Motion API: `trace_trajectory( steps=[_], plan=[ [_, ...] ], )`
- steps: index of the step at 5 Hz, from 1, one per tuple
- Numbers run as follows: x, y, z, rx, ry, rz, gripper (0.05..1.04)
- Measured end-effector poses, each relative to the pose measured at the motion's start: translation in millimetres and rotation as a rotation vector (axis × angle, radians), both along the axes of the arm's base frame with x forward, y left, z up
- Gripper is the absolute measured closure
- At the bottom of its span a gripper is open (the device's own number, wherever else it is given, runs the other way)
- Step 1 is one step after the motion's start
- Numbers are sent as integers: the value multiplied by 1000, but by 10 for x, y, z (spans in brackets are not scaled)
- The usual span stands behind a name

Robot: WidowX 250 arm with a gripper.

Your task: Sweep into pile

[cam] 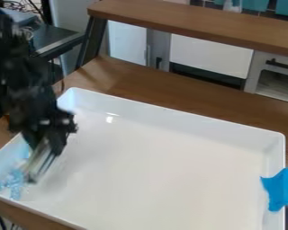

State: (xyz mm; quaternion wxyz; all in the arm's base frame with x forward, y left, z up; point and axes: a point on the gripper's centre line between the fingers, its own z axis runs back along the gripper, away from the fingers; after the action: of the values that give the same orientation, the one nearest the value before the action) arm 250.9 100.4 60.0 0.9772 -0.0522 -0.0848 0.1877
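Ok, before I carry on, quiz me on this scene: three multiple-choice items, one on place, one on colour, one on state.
1. Where in the tray are the bits?
A) Upper right
B) Lower left
C) Centre

2. What colour is the patch on the tray's right edge?
A) Blue
B) Red
C) Yellow

3. What is the gripper doing?
A) Hanging empty
B) Holding the patch
C) Holding a tool

Key:
1 B: they lie scattered at the lower-left end.
2 A: it shows bright blue against the white rim.
3 C: a pale tool extends down from the gripper.
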Motion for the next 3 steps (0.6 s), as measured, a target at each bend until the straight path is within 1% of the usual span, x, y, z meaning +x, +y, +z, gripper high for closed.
trace_trajectory(
  steps=[1,2,3],
  plan=[
    [89,-447,194,-71,-32,-87,700],
    [169,-855,314,-122,-64,-161,700],
    [232,-1347,349,-117,-63,-199,700]
  ],
)
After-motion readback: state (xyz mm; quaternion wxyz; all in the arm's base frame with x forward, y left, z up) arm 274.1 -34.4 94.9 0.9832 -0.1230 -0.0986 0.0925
